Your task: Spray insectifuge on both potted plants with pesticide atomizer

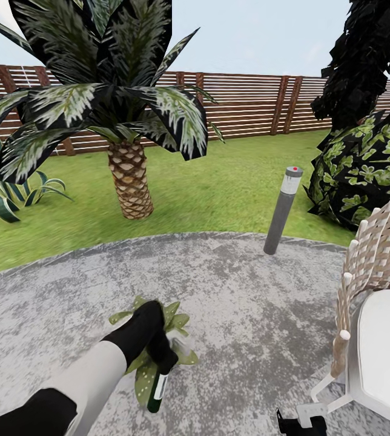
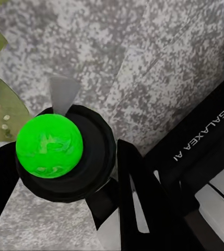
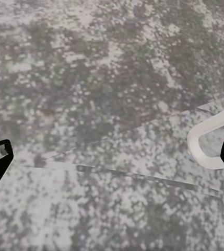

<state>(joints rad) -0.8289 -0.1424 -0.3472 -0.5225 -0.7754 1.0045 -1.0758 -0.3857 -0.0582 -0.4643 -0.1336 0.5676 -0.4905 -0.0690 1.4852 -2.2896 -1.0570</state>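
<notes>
Holding the pesticide atomizer (image 1: 158, 387), the left gripper (image 1: 161, 357) overlaps a potted plant (image 1: 174, 315).

Flat, even daylight around me; faint shadow beneath the palm (image 1: 128, 181). My wrist views are coarse and grainy, patio (image 3: 112, 78) texture blurred.

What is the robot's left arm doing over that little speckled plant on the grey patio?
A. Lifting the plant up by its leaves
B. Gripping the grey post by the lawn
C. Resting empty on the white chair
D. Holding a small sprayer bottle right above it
D: in the head view the left gripper is closed on the pesticide atomizer, held over the potted plant on the patio.
</notes>
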